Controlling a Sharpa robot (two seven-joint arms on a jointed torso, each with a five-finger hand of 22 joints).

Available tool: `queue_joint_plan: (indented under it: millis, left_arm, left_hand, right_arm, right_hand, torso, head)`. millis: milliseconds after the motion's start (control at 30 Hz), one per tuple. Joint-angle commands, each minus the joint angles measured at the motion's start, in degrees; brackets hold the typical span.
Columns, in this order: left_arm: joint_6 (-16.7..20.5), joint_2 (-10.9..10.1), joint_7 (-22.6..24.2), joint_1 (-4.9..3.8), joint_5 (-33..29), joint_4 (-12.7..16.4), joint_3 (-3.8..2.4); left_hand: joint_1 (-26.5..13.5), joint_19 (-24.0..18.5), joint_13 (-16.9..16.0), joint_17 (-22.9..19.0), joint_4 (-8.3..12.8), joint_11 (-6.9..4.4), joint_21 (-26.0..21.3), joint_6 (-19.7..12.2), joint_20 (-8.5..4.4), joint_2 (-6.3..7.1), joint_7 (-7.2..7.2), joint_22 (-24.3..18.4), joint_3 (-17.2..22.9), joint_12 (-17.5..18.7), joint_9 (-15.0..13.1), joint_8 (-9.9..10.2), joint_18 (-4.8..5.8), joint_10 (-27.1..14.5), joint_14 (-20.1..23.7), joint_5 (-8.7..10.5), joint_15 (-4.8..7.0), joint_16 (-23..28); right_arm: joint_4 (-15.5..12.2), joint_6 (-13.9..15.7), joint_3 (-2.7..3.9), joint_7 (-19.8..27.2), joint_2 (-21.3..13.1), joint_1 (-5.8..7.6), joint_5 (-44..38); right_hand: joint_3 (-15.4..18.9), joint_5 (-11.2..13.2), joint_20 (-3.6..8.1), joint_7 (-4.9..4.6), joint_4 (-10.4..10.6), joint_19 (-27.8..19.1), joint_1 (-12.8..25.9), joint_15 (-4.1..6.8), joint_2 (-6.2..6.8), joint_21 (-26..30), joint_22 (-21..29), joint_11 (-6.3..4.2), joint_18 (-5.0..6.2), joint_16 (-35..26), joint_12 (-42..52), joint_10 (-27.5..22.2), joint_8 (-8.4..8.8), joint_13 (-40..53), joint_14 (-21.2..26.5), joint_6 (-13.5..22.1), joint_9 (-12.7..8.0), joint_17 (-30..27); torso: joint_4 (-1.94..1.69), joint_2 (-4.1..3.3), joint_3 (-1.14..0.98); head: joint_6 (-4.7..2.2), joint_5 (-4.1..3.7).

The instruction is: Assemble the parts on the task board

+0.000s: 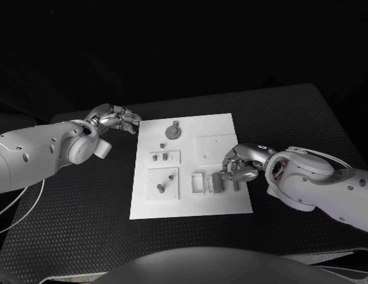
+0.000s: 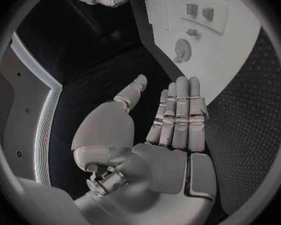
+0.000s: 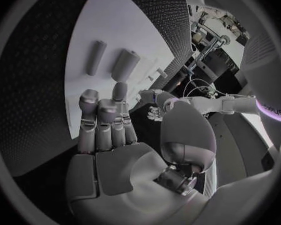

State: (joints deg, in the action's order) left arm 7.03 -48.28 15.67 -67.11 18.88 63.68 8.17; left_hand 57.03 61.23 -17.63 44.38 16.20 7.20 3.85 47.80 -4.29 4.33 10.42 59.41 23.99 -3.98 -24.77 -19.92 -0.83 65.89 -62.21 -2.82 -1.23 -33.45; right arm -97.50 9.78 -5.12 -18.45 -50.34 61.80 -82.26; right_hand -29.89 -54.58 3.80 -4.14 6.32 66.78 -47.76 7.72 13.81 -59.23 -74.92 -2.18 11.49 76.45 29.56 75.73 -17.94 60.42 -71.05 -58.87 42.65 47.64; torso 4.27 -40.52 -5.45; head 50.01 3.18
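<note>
Fingers (image 2: 178,110) of the left hand (image 1: 116,118) lie straight and side by side, thumb apart, holding nothing; it hovers off the task board's (image 1: 222,127) far left corner.

Right hand (image 1: 242,164) sits at the board's right edge with fingers (image 3: 103,120) half curled and nothing visibly between them, just beside two grey parts (image 1: 218,183) lying flat near the front of the board. A round gear-like part (image 1: 174,131) lies at the board's far end; two small pegs (image 1: 160,157) stand in a raised square plate at mid-board. Dark counter (image 1: 64,225) carries the board.
</note>
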Motion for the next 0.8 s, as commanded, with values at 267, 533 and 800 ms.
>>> queue_joint_plan:
  millis: [267, 533, 800]
  left_arm:
    - [-1.5, 0.2, -0.3, -0.02, -0.2, 0.0, 0.08]
    - [-1.5, 0.3, -0.4, -0.03, -0.1, 0.1, 0.09]
    - [-1.6, 0.2, -0.5, -0.03, -0.1, 0.3, 0.09]
  left_hand:
    - [-1.1, -0.4, 0.1, 0.2, -0.3, -0.13, 0.3, -0.4, -0.1, -0.02, 0.1, -0.2, -0.4, -0.1, 0.1, -0.3, 0.23, -0.4, 0.3, -0.11, -0.01, 0.2]
    - [-1.3, -0.4, 0.2, 0.2, -0.3, -0.12, 0.3, -0.5, -0.1, 0.02, 0.11, -0.2, -0.4, -0.1, 0.1, -0.3, 0.23, -0.4, 0.3, -0.11, -0.02, 0.3]
    - [-1.6, -0.5, 0.2, 0.2, -0.4, -0.11, 0.3, -0.5, -0.09, -0.05, 0.12, -0.2, -0.4, -0.1, 0.1, -0.3, 0.23, -0.4, 0.4, -0.11, -0.03, 0.3]
  right_arm:
    - [1.0, -6.6, 0.0, -6.0, 1.3, 0.0, 5.0]
    - [3.6, -9.4, -0.01, -6.5, 3.2, 0.07, 6.1]
    - [6.4, -11.0, -0.17, -6.3, 5.4, 0.07, 6.6]
  right_hand:
    - [1.2, 7.1, 0.28, 2.01, 4.0, 1.4, 1.7, 1.94, -1.79, -2.3, -1.2, -1.95, 3.51, 5.1, 5.2, 2.9, -1.12, 2.8, -2.5, -5.9, 0.0, 7.1]
    - [7.9, 30.7, 0.44, 3.93, 4.9, 1.7, 4.4, 2.02, -0.13, -4.1, -1.1, -0.89, 3.28, 6.1, 6.1, 3.7, -1.16, 2.9, -3.2, -7.0, 0.6, 10.2]
    - [3.9, 50.9, 1.21, 2.29, 10.4, 0.0, -0.1, 2.04, 1.05, -3.1, -0.8, -2.19, 3.51, 5.1, 5.6, 3.1, -0.03, 2.3, -2.7, -6.8, 0.3, 10.4]
  torso:
    - [0.01, -0.03, 0.04]
    - [0.04, 0.0, 0.03]
    - [-0.02, -0.02, 0.0]
  head:
    - [-0.01, 0.0]
    - [-0.01, 0.2]
    - [-0.01, 0.33]
